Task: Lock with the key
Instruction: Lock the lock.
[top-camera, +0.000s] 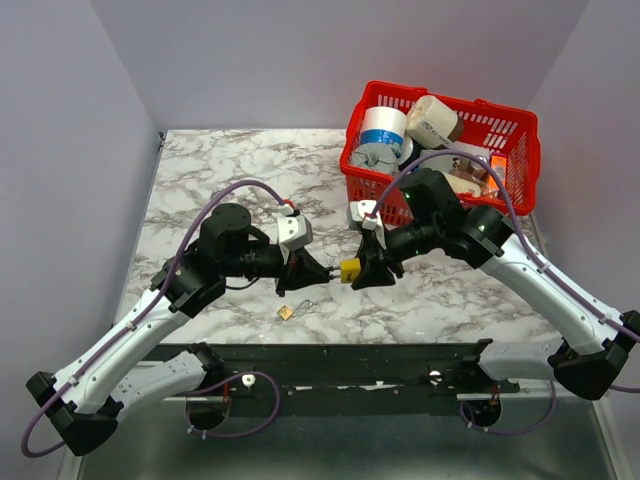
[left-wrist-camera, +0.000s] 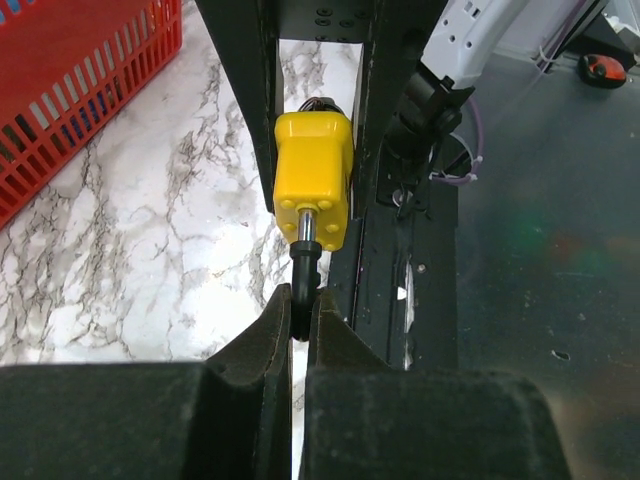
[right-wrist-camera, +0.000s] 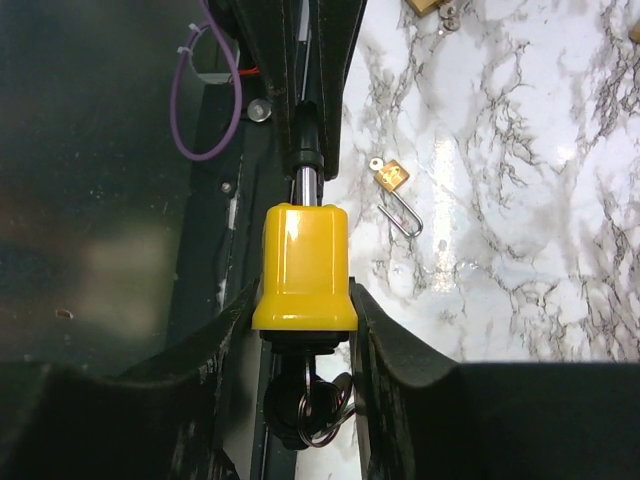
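Note:
A yellow padlock (top-camera: 350, 270) hangs in the air between my two grippers, above the marble table's front part. My left gripper (top-camera: 326, 272) is shut on its dark shackle (left-wrist-camera: 305, 268); in the left wrist view the pads (left-wrist-camera: 272, 335) pinch the shackle's bend, with the yellow padlock body (left-wrist-camera: 313, 175) beyond. My right gripper (right-wrist-camera: 304, 300) holds the lock body (right-wrist-camera: 304, 260) by its two sides. A black-headed key (right-wrist-camera: 295, 415) with a wire ring sticks out of the lock's underside, between the right fingers and free of them.
A small brass padlock (top-camera: 287, 312) with its shackle swung out lies on the marble near the front edge, below the grippers. A red basket (top-camera: 520, 130) with tape rolls and other items stands at the back right. The black mounting rail (top-camera: 350, 360) runs along the near edge.

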